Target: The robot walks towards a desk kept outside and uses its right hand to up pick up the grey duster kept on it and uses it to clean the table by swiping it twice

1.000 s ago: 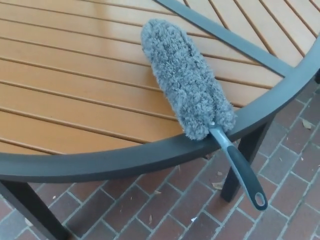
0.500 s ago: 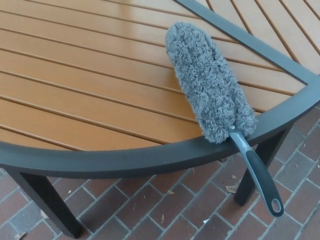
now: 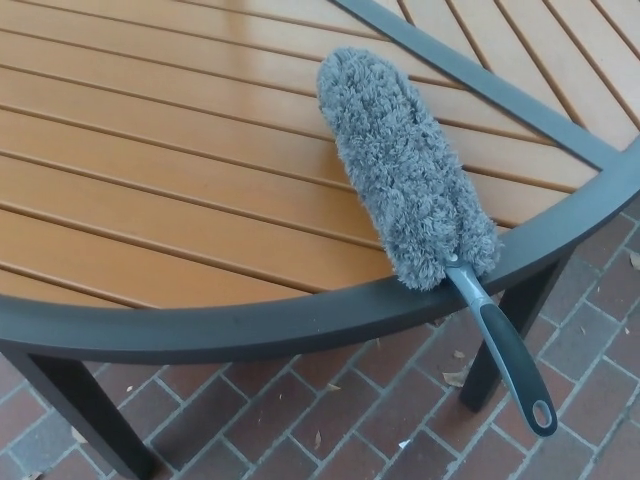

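Grey duster [image 3: 405,170] lies on tabletop [image 3: 150,190], handle [image 3: 505,350] overhanging rim, prob. for easy grab; neither robot hand visible, state unknown.

Outdoors, in soft even daylight. Round table [image 3: 300,325] with a dark grey rim curving from the left edge to the right edge, orange-brown slats [image 3: 170,200] running across the top, a dark crossbar [image 3: 480,80] toward the far right corner. Two dark legs [image 3: 85,420] below the near rim. Reddish brick paving [image 3: 300,410] underneath, with a few dry leaves [image 3: 457,378] scattered.
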You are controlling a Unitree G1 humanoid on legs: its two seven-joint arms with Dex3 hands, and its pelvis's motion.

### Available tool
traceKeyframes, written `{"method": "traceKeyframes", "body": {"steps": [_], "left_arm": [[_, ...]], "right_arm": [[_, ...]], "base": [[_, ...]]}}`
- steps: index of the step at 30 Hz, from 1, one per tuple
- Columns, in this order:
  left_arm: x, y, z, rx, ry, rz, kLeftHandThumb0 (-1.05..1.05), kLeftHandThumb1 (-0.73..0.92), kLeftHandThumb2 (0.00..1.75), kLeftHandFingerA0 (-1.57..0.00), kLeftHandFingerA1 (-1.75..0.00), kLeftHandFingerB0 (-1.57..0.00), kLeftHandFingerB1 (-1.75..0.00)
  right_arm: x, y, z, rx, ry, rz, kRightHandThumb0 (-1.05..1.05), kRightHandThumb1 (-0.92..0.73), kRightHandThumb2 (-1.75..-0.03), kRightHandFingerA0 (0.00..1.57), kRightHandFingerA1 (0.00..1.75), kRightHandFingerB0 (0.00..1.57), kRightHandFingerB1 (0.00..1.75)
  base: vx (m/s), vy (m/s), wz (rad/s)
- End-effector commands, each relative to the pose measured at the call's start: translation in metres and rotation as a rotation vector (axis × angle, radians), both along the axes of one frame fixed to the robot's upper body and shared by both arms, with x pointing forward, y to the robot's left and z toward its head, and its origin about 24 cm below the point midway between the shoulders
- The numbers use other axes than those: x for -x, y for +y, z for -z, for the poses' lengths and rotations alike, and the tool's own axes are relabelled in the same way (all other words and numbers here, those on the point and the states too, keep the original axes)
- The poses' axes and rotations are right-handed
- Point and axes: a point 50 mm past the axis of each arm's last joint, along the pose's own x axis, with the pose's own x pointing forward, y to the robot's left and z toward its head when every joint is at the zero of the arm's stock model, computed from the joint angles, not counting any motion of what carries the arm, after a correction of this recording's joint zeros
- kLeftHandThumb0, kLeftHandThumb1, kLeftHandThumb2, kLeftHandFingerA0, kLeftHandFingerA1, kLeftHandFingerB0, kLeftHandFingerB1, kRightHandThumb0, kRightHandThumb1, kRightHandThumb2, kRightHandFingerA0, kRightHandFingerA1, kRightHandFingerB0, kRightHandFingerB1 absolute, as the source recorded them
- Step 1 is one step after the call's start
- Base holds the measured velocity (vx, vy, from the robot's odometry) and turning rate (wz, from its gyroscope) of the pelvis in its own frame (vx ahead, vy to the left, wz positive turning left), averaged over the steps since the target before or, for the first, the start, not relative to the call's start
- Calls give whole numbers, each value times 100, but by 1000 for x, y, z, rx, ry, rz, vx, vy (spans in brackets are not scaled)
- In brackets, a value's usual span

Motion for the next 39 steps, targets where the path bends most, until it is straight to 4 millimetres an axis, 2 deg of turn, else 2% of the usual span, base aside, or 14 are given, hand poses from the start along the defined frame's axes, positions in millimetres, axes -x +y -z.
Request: {"method": "traceKeyframes", "body": {"steps": [1,3,4,5,10,11,14,17,18,19,20,24,28,39], "left_arm": [[-5,8,-8,-45,-20,8,-3,71,61,-85,-58,-79,-57],[-5,8,-8,-45,-20,8,-3,71,61,-85,-58,-79,-57],[-6,8,-8,-48,-16,8,5,71,67,-83,-60,-79,-58],[-7,8,-8,-46,-19,4,2,71,64,-83,-58,-80,-57],[-8,8,-7,-45,-22,1,2,71,64,-83,-58,-80,-57],[-9,7,-7,-44,-22,14,2,71,64,-81,-58,-77,-57],[-13,5,-6,-43,-33,38,3,67,69,-82,-60,-80,-59],[-14,5,-6,-44,-38,40,3,67,69,-82,-60,-80,-59],[-16,4,-6,-41,-38,46,6,69,70,-80,-59,-78,-59],[-18,4,-5,-39,-39,50,6,69,70,-80,-59,-78,-59],[-19,3,-5,-35,-44,50,6,68,69,-80,-59,-77,-58],[-19,1,-3,-28,-60,40,6,69,68,-78,-59,-75,-58],[-19,0,-3,-36,-64,11,0,71,64,-87,-61,-82,-59],[-21,2,-4,-52,-58,-6,-5,68,61,-89,-61,-82,-59]], "right_arm": [[-16,-2,-13,109,-33,-151,4,-74,-80,73,52,61,49],[-16,-2,-13,110,-33,-152,4,-74,-80,73,52,61,49],[-28,3,-22,150,-30,-190,-7,-75,-66,72,52,47,41],[-40,10,-32,146,-40,-248,-18,-79,-63,60,50,32,35],[-42,14,-36,134,-35,-267,-18,-79,-63,60,50,32,35],[-53,16,-50,121,-23,-364,-86,-58,-89,0,13,0,0],[-76,26,-83,111,9,-578,-96,-62,-96,0,6,0,0],[-80,30,-90,112,21,-606,-96,-62,-96,0,6,0,0],[-90,37,-101,133,24,-668,-93,-72,-68,0,0,0,0],[-96,43,-110,150,27,-714,-93,-72,-68,0,0,0,0],[-103,50,-119,160,28,-756,-105,-61,-103,0,5,0,0],[-112,65,-135,170,39,-817,-105,-63,-104,0,8,0,0],[-117,81,-135,140,106,-895,-101,-58,-105,0,12,0,0],[-125,83,-129,101,291,-1000,-102,-65,-110,0,14,0,0]], "base": [[0,0,0],[0,0,0],[0,0,0],[0,0,0],[0,0,0],[0,0,0],[0,0,0],[0,0,0],[0,0,0],[0,0,0],[0,0,0],[0,0,0],[0,0,0],[0,0,0]]}}
